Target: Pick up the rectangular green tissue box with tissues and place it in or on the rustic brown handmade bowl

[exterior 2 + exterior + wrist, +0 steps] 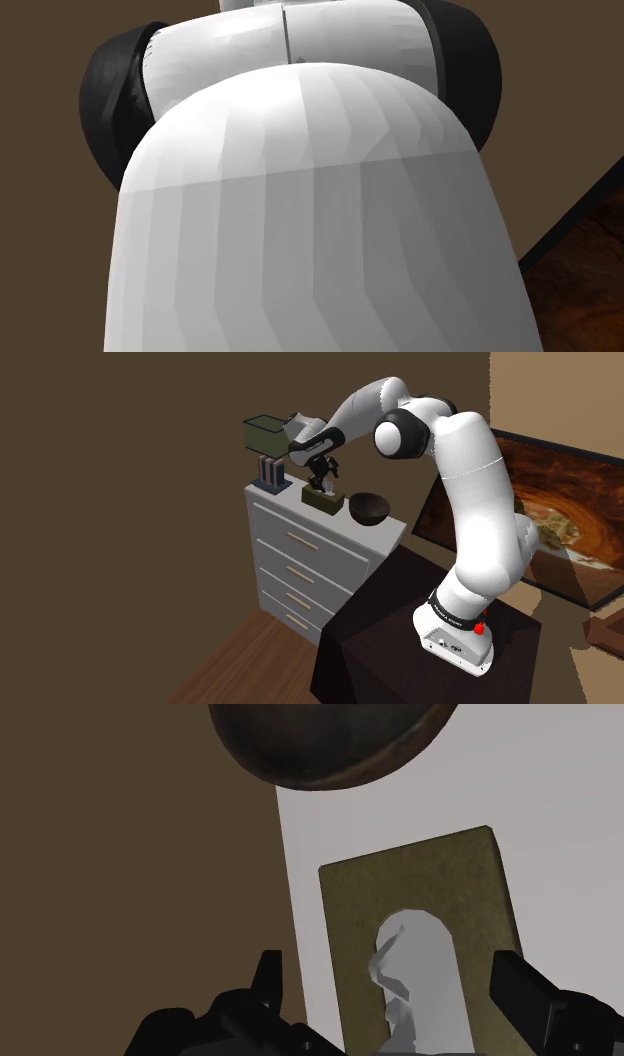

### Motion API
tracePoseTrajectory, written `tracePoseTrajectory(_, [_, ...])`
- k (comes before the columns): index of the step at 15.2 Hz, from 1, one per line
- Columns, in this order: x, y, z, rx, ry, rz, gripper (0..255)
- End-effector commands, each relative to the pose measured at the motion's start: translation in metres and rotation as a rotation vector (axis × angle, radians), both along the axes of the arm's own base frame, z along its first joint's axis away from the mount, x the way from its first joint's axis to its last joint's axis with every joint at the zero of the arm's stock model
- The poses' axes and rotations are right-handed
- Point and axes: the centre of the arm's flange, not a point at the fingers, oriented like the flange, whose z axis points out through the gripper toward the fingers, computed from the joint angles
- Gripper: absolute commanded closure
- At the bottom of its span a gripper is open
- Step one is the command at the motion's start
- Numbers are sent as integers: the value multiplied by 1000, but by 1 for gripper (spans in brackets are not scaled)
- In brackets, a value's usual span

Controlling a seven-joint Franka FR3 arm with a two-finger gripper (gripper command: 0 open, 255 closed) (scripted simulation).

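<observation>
An olive-green tissue box (420, 894) with a pale grey tissue (420, 974) sticking out of its top lies on a white dresser top (560, 794). In the shoulder view the box (322, 499) sits between a lamp and the dark brown bowl (368, 508). My gripper (322, 478) hangs just above the box, pointing down. In the wrist view the gripper (395, 994) is open. One finger stands on each long side of the box, with nothing clasped. The bowl (330, 744) lies beyond the box's far end.
A lamp with a dark green shade and a book-like base stands at the dresser's far corner. The brown wall (120, 502) runs close behind the dresser (300, 567). A framed picture (560, 522) leans at the right. The arm's white link (310, 230) blocks the second exterior view.
</observation>
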Motion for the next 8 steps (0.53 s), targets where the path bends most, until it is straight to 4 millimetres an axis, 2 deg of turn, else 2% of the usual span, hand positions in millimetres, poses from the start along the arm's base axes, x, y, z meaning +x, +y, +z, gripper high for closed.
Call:
tracePoseTrajectory(1, [-1, -2, -4, 0, 0, 0, 0])
tracePoseTrajectory(7, [-1, -2, -4, 0, 0, 0, 0])
tracePoseTrajectory(8, [-1, -2, -4, 0, 0, 0, 255])
